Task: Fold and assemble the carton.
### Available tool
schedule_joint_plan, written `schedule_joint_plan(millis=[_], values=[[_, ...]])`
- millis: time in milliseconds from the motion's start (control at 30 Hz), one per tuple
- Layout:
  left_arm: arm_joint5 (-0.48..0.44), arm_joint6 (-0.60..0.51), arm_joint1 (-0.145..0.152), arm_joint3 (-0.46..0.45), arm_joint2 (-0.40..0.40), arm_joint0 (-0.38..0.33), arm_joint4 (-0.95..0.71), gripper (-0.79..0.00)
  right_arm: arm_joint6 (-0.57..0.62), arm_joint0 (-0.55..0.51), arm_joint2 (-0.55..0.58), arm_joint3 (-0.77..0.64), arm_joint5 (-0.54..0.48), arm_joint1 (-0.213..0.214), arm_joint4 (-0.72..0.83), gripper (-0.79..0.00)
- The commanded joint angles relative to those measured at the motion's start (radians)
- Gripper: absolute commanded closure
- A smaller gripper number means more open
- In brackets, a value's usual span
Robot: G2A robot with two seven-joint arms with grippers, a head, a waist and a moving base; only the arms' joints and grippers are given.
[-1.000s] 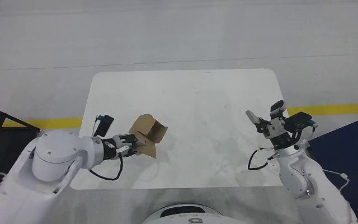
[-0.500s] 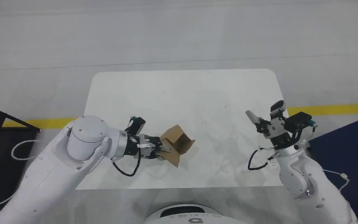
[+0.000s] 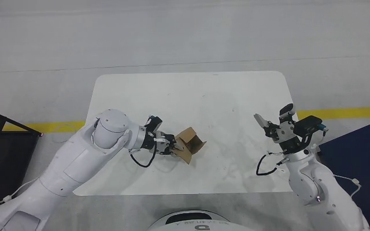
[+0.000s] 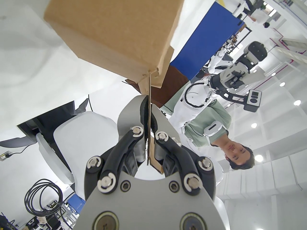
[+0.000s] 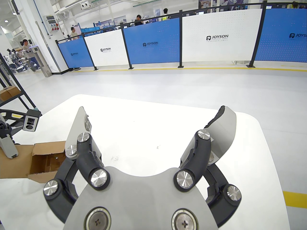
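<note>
**Left hand pinches a carton flap; right hand spread wide, well apart from the carton**

The top view places the carton [image 3: 191, 144] on the near half of the white surface [image 3: 231, 95]. The left hand [image 3: 171, 149] is at the carton's side and the right hand [image 3: 272, 114] is well apart from it on the opposite side, by the surface's edge. From above the carton reads as a small brown box with an open mouth and flaps folded outward.

The left wrist view adds the grip. A thin flap of the carton [image 4: 115, 22] runs edge-on into the left hand [image 4: 149, 106], and the two dark pads are pressed together on it. Beyond the flap a closed, flat cardboard face fills the upper part of this view.

The right wrist view looks into the open end of the carton [image 5: 38, 161], where shadowed cardboard walls show inside. One grey finger of the left hand [image 5: 9, 148] lies against the carton's far side. Whether the carton's base touches the surface [image 5: 156, 120] or sits just above it cannot be told.

The right hand [image 5: 153, 113] holds nothing, with its two fingers splayed wide and pointing toward the far side of the surface.

The carton is matte brown cardboard with sharp creases and a raw cut edge. The surface is smooth and white, with rounded corners and faint scuffs. Both hands have silver curved fingers, black linkages and bright rivets.
</note>
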Motion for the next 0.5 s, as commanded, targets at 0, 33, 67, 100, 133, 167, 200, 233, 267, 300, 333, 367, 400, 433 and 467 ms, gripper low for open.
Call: schedule_joint_plan(millis=[0,33,67,100,133,167,200,233,267,300,333,367,400,433,467], values=[[0.001,-0.003,-0.006,0.019,0.013,-0.014,0.0,0.0,0.0,0.0,0.0,0.0,0.0,0.0,0.0,-0.785],[0.0,-0.005,-0.008,0.026,0.017,-0.021,-0.002,-0.055,0.0,0.0,0.0,0.0,0.0,0.0,0.0,-0.785],[0.003,-0.006,-0.01,0.034,0.02,-0.026,-0.005,-0.283,0.0,0.0,0.0,0.0,0.0,0.0,0.0,-0.785],[0.006,-0.003,-0.012,0.042,0.019,-0.03,-0.01,-0.385,0.0,0.0,0.0,0.0,0.0,0.0,0.0,-0.785],[0.007,0.002,-0.013,0.046,0.018,-0.033,-0.011,-0.754,0.0,0.0,0.0,0.0,0.0,0.0,0.0,-0.785],[0.009,0.007,-0.013,0.05,0.016,-0.035,-0.013,-0.785,0.0,0.0,0.0,0.0,0.0,0.0,0.0,-0.785],[0.012,0.014,-0.013,0.052,0.012,-0.037,-0.013,-0.785,0.0,0.0,0.0,0.0,0.0,0.0,0.0,-0.785],[0.015,0.022,-0.013,0.051,0.006,-0.038,-0.016,-0.785,0.0,0.0,0.0,0.0,0.0,0.0,0.0,-0.785],[0.017,0.029,-0.012,0.049,-0.001,-0.037,-0.02,-0.785,0.0,0.0,0.0,0.0,0.0,0.0,0.0,-0.785],[0.017,0.039,-0.011,0.044,-0.009,-0.035,-0.02,-0.785,0.0,0.0,0.0,0.0,0.0,0.0,0.0,-0.785],[0.021,0.05,-0.009,0.038,-0.017,-0.032,-0.015,-0.785,0.0,0.0,0.0,0.0,0.0,0.0,0.0,-0.785],[0.025,0.064,-0.006,0.027,-0.026,-0.03,-0.006,-0.785,0.0,0.0,0.0,0.0,0.0,0.0,0.0,-0.785],[0.028,0.075,-0.003,0.018,-0.039,-0.024,-0.008,-0.785,0.0,0.0,0.0,0.0,0.0,0.0,0.0,-0.785],[0.028,0.088,0.0,0.007,-0.055,-0.018,-0.01,-0.785,0.0,0.0,0.0,0.0,0.0,0.0,0.0,-0.785],[0.033,0.106,0.005,-0.005,-0.07,-0.01,-0.003,-0.785,0.0,0.0,0.0,0.0,0.0,0.0,0.0,-0.785]])
